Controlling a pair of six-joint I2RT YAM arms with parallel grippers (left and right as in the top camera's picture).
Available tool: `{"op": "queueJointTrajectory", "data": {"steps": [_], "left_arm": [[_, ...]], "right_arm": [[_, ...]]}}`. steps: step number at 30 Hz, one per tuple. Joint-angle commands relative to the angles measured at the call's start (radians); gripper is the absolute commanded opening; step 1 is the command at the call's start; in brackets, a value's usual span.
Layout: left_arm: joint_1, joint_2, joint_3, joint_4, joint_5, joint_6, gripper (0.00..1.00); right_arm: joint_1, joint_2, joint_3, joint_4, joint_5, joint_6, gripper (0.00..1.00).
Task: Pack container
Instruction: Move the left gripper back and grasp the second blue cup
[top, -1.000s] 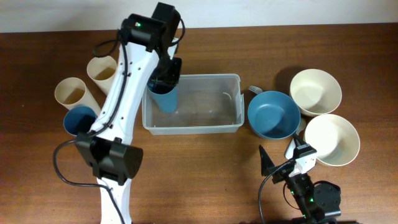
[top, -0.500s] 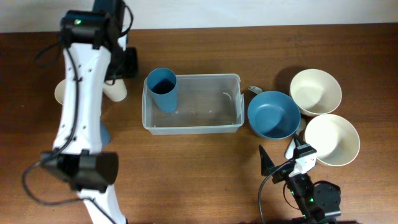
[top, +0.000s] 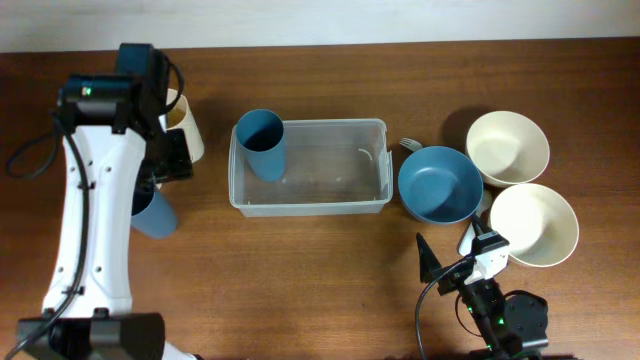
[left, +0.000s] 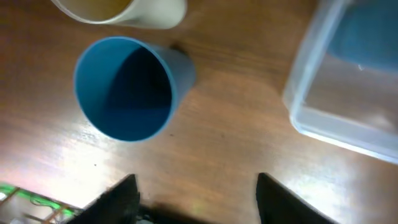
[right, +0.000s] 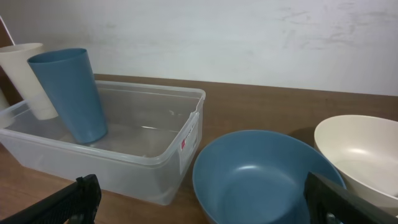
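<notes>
Early in the packing, judging by the layout. Clear container (top: 310, 168) mid-table, long side running left to right, with cups to its left and bowls to its right. Holds one blue cup (top: 262, 143), upright or close to it against the left end wall; rest of the tub bare. Left to pack, by the look of it: second blue cup (left: 124, 90) standing on the table (top: 330, 290) a little left of the container, cream cup (top: 186, 126) just behind that, blue bowl (top: 440, 185) just beside the container's right end, far cream bowl (top: 507, 147) and near cream bowl (top: 533, 223) beyond it. Small pale utensil (top: 408, 144) between container and blue bowl, too small to name. Left gripper (left: 198, 200) above the table next to the second blue cup, fingers spread wide, nothing between them, not touching the cup. Right gripper (right: 205, 205) low at the near right edge, facing blue bowl and container, fingers also wide apart and empty. Possibly more items hidden under the left arm (top: 95, 230); cannot tell. Roughly one item in, most of the job ahead; second blue cup the likely next pick.
</notes>
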Motion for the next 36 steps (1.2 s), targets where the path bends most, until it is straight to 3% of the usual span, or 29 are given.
{"op": "queueJointTrajectory", "data": {"steps": [1, 12, 18, 22, 34, 36], "left_arm": [[0.042, -0.017, -0.077, 0.055, -0.041, -0.016, 0.65], [0.158, -0.017, -0.318, 0.288, -0.002, -0.016, 0.65], [0.169, -0.017, -0.352, 0.341, 0.026, -0.012, 0.65], [0.169, -0.016, -0.355, 0.355, 0.043, -0.006, 0.57], [0.162, -0.016, -0.484, 0.474, 0.069, -0.004, 0.57], [0.162, -0.016, -0.484, 0.477, 0.07, -0.004, 0.49]], "right_arm": [[0.007, -0.006, -0.009, 0.0, 0.003, 0.008, 0.99], [0.007, -0.007, -0.009, 0.0, 0.002, 0.008, 0.99], [0.007, -0.006, -0.009, 0.0, 0.002, 0.008, 0.99], [0.007, -0.007, -0.009, 0.0, 0.002, 0.008, 0.99], [0.007, -0.006, -0.009, 0.0, 0.003, 0.008, 0.99], [0.007, -0.006, -0.009, 0.0, 0.003, 0.008, 0.99]]}}
